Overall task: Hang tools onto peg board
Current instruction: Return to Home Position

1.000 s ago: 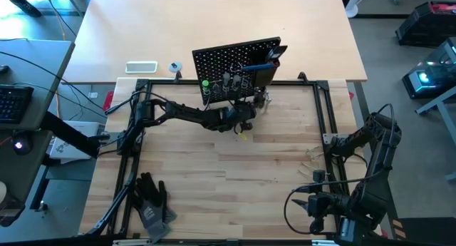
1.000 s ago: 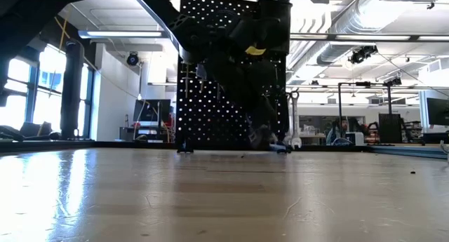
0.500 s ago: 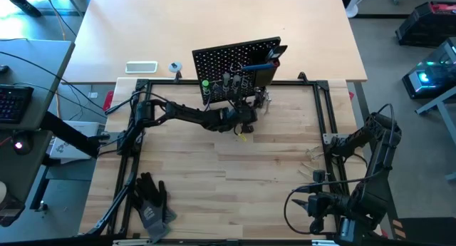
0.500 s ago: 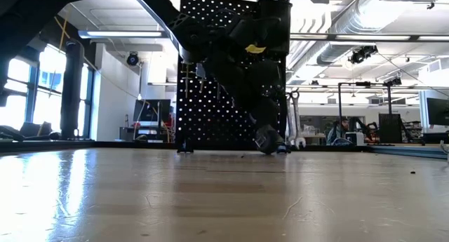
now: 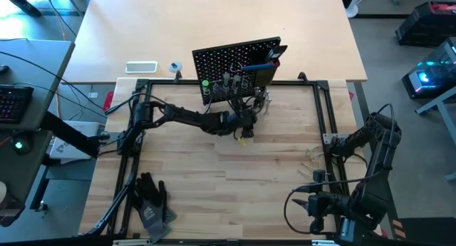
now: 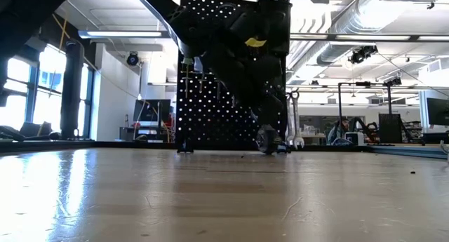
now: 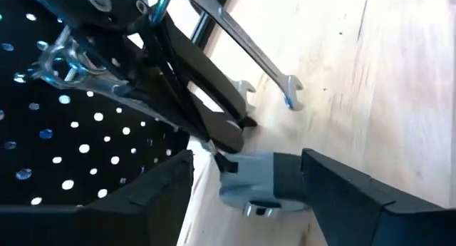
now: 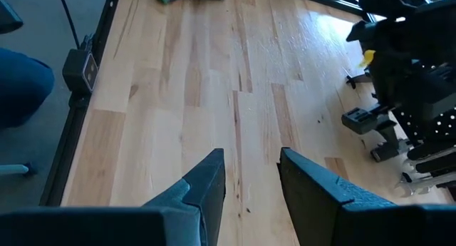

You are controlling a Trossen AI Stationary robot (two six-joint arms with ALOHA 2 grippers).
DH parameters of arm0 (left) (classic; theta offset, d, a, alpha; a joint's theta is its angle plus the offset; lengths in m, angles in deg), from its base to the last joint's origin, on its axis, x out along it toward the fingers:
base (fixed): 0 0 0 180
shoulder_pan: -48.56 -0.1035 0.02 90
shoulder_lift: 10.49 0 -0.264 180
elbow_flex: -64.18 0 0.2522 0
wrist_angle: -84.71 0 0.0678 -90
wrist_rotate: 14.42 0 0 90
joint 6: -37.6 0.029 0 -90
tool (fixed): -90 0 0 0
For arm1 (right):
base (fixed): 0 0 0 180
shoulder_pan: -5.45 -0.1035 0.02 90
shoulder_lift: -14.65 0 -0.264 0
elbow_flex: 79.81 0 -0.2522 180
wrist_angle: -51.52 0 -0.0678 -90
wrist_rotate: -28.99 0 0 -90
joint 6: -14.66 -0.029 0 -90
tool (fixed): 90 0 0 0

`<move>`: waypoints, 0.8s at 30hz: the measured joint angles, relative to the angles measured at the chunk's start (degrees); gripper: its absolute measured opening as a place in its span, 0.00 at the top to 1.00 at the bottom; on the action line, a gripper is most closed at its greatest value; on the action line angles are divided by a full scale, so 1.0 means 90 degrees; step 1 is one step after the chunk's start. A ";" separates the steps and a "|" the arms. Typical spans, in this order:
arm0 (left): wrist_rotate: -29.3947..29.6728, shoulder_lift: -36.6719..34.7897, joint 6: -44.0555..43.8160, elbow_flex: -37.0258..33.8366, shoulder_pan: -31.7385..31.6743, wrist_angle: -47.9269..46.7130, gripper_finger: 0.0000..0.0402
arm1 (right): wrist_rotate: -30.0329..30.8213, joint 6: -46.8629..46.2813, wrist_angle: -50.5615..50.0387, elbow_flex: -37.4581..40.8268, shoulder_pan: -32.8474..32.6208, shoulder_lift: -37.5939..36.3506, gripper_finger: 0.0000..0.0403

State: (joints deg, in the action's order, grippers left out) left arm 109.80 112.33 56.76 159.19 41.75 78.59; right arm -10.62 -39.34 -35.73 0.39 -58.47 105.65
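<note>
Gloves (image 5: 151, 202): flopped on the table's (image 5: 271, 167) near left corner.
Left claw (image 5: 248, 118): down at the peg board's (image 5: 228, 60) foot, released, gray tape measure (image 7: 249, 182) between its fingers.
Tools (image 5: 228, 82): hanging on the peg board's front.
Right claw (image 8: 251, 164): near right corner, slightly spread, empty.

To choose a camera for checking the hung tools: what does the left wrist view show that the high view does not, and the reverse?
Only the left wrist view: a silver wrench and black pliers up close, and a gray measuring tape between the open fingers of the left end effector. Only the high view: the black gloves, the white flat device, the right end effector waiting at lower right. Both: the peg board, with the left arm at it.
</note>
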 joint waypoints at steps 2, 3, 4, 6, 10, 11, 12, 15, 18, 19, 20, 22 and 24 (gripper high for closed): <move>0.0091 -0.0068 -0.0029 0.0000 0.0034 -0.0145 0.38 | 0.0000 0.0000 -0.0001 0.0000 0.0000 0.0000 0.68; 0.0141 -0.0102 -0.0053 -0.0007 0.0045 -0.0241 0.37 | 0.0000 0.0002 -0.0003 0.0000 0.0000 0.0000 0.68; 0.0191 -0.0121 -0.0062 -0.0006 0.0059 -0.0247 0.37 | 0.0002 0.0002 -0.0005 0.0000 0.0000 0.0000 0.68; 0.0296 -0.0202 -0.0069 -0.0005 0.0069 -0.0432 0.37 | 0.0000 0.0001 -0.0012 0.0000 0.0000 0.0000 0.68; 0.0378 -0.0265 -0.0135 -0.0002 0.0075 -0.0796 0.37 | 0.0002 0.0000 -0.0015 0.0000 0.0000 0.0000 0.68; 0.0376 -0.0267 -0.0197 -0.0002 0.0075 -0.0895 0.37 | 0.0003 0.0000 -0.0015 0.0000 0.0000 0.0000 0.68; 0.0382 -0.0269 -0.0253 -0.0002 0.0075 -0.1014 0.37 | 0.0009 0.0000 -0.0013 0.0000 0.0000 0.0000 0.68; 0.0386 -0.0308 -0.0463 -0.0005 0.0079 -0.1401 0.37 | 0.0028 0.0001 -0.0042 0.0000 0.0000 0.0002 0.68; 0.0426 -0.0338 -0.0655 -0.0005 0.0096 -0.1621 0.37 | 0.0056 0.0000 -0.0067 0.0013 0.0000 0.0002 0.68; 0.0448 -0.0354 -0.0724 -0.0005 0.0113 -0.1732 0.37 | 0.0111 -0.0003 -0.0060 0.0056 0.0000 0.0002 0.68; 0.0455 -0.0366 -0.0776 -0.0005 0.0130 -0.1806 0.37 | 0.0155 -0.0011 -0.0096 0.0104 0.0000 0.0002 0.68; 0.0472 -0.0421 -0.0883 -0.0005 0.0155 -0.1986 0.37 | 0.0192 -0.0022 -0.0054 0.0251 0.0000 0.0002 0.68; 0.0505 -0.0458 -0.0971 0.0000 0.0207 -0.2189 0.37 | 0.0192 -0.0148 -0.0054 0.0464 0.0000 0.0002 0.68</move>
State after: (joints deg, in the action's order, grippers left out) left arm 114.35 108.21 48.02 159.19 43.61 58.89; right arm -8.90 -40.67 -36.22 4.57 -58.47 105.67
